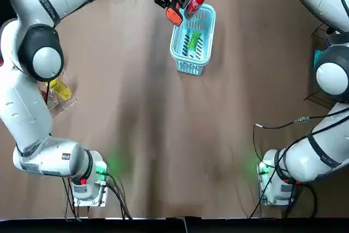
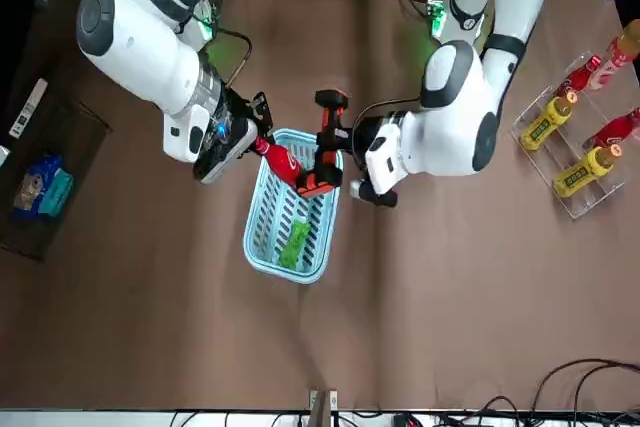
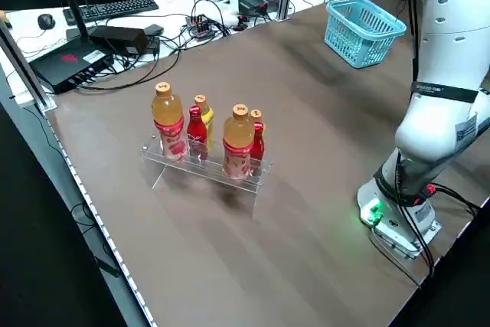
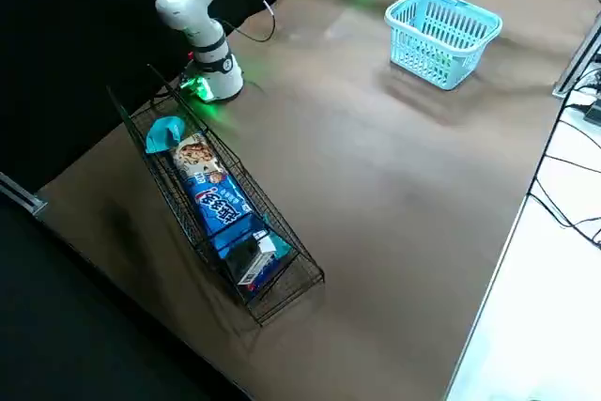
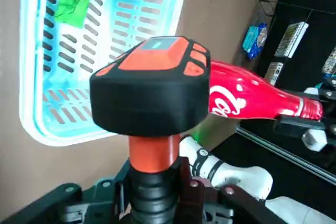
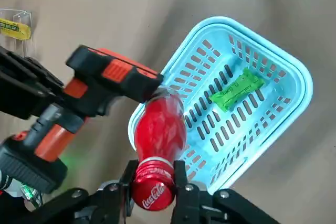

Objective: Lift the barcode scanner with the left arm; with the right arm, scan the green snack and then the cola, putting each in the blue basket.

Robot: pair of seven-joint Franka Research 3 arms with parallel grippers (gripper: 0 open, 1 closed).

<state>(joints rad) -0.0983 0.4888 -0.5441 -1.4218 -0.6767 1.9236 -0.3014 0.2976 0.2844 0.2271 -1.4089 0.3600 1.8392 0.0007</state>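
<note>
Green snack [image 1: 193, 40] is already lying in the blue basket [image 1: 203, 65] at the far side of the table [image 1: 163, 135] — only the cola [image 1: 195, 3] to go, clamped in the right gripper [image 6: 153, 179] just above the basket, right by the barcode scanner [image 5: 152, 85] that the left gripper [image 2: 352, 162] is gripping.

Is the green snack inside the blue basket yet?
Yes, it is in. The green snack lies flat on the floor of the blue basket, while the right tool holds the cola over its rim.

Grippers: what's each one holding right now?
Left gripper: shut on the barcode scanner.
Right gripper: shut on the cola bottle.
</note>
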